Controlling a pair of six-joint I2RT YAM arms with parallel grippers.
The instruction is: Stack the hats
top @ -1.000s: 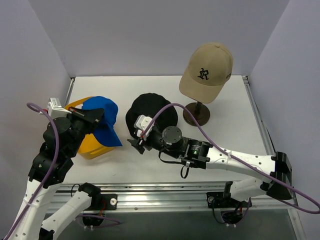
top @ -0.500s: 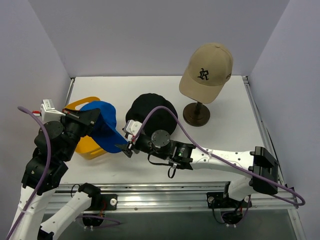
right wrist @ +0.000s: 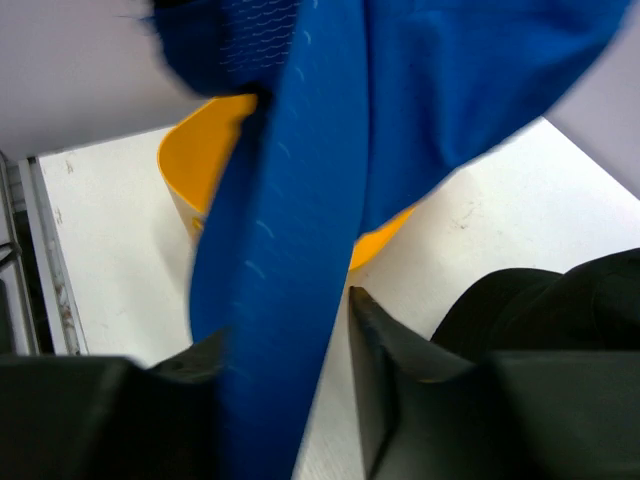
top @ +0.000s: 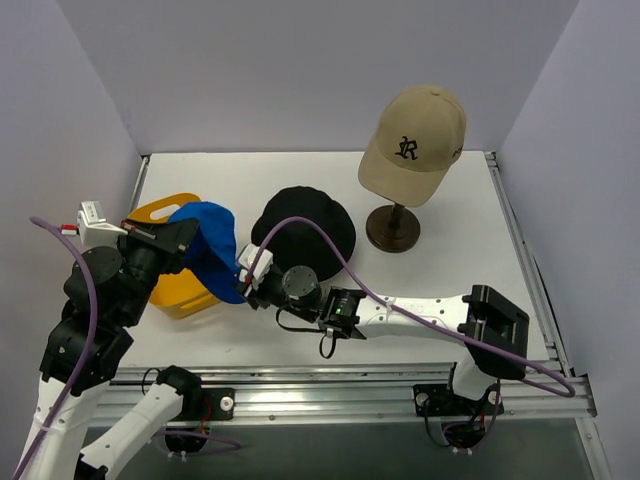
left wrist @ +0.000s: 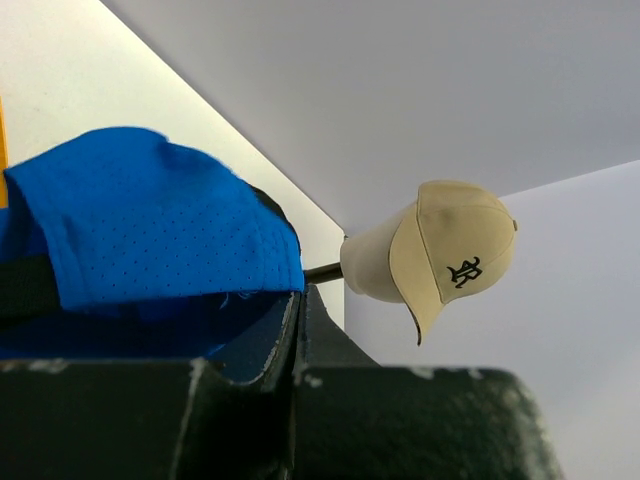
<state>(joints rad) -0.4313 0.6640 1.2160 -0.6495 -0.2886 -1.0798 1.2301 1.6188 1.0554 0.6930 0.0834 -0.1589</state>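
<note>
Left gripper (top: 190, 238) is clamped shut on the bright blue fabric baseball cap (top: 207, 258). It holds the cap up at the left side of the white table (top: 470, 215), over the right edge of the yellow plastic tray (top: 165, 295). Right gripper (top: 243, 283) is at the cap's near-right edge, with its arm stretched across from the right.

Top view:
- A round black fabric bucket hat (top: 305, 232) lies flat mid-table, just right of the blue cap.
- A tan baseball cap with dark embroidered logo (top: 415, 130) sits far right on a dark wooden stand (top: 392, 228), well apart from the rest.
- Jaw detail isn't readable here for either gripper.

Left wrist view adds:
- The left gripper (left wrist: 298, 330) has its fingers pressed together with no gap, and blue cloth (left wrist: 150, 230) lies over them.
- A cream mannequin head (left wrist: 368, 268) shows under the tan cap (left wrist: 455, 250); the top view hides it.

Right wrist view adds:
- The blue brim (right wrist: 290, 200) hangs between the two dark fingers (right wrist: 385, 370), with the jaws part-way apart on either side of it.
- The right finger touches the cloth edge, but I can't tell whether both pads are actually pinching.
- The tray (right wrist: 195, 175) is behind, and the black hat (right wrist: 560, 300) is at lower right.
</note>
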